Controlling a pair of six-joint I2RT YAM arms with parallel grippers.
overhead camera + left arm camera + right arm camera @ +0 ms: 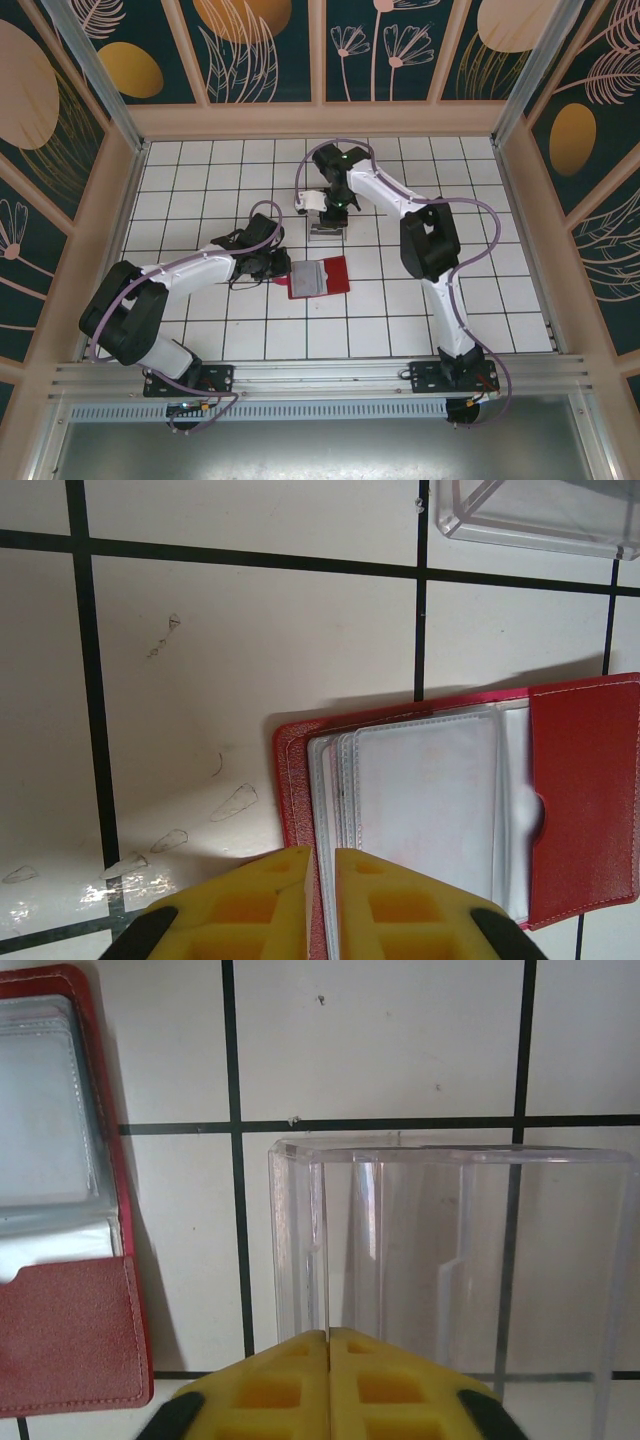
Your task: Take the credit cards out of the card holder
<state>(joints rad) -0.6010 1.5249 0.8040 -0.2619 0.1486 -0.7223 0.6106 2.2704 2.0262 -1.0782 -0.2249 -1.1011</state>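
Card holder [318,277] open flat just near-side of the clear tray [450,1260], long axis crosswise, left end in the left gripper [322,858], jaws pinched to a slit on its sleeves; right gripper [330,1338] over the tray, jaws shut on its thin wall.

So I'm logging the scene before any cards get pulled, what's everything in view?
card holder: one, red, open, mid-table
sleeves: several, greyish see-through, inside it; cards within too unclear to count
clear tray: one, transparent, just beyond the holder
table: one, white tiles, dark lines
wall panels: dark teal, peach plants, around table
arms: two, white and black, left arm, right arm
left fingers: yellow, pinching the sleeves' edge
right fingers: yellow, shut at tray's edge
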